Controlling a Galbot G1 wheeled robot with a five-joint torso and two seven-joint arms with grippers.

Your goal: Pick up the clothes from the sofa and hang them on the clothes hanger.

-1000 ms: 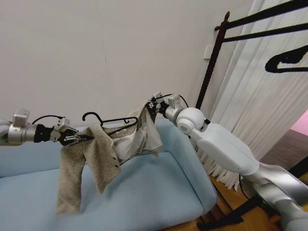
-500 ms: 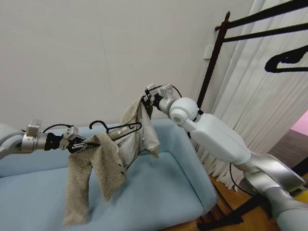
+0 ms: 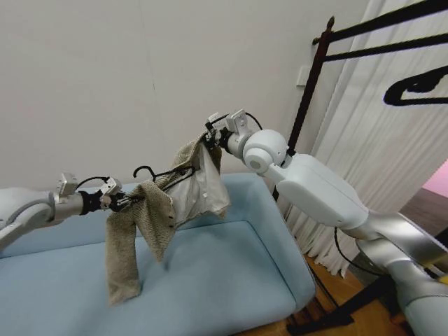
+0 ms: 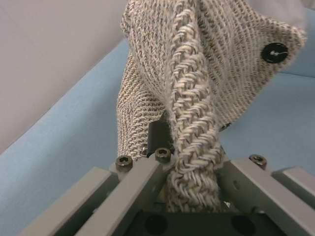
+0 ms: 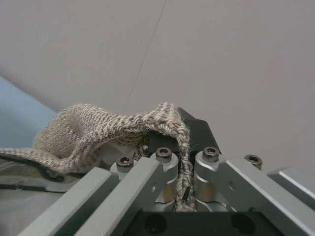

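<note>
Rough wool, hard metal, soft sofa

The sweater (image 3: 150, 217) is thick knitted wool, rough and bumpy, with pale smooth cloth inside and a shiny black button (image 4: 274, 52). The hanger (image 3: 171, 172) is thin, black and smooth. The left tool (image 4: 192, 169) and the right tool (image 5: 184, 162) have grey matt metal fingers (image 4: 123, 191) with round screws. The sofa (image 3: 231, 280) is smooth light blue cloth. The arm shell (image 3: 322, 196) is glossy white plastic. The wall (image 3: 105, 70) is matt.
</note>
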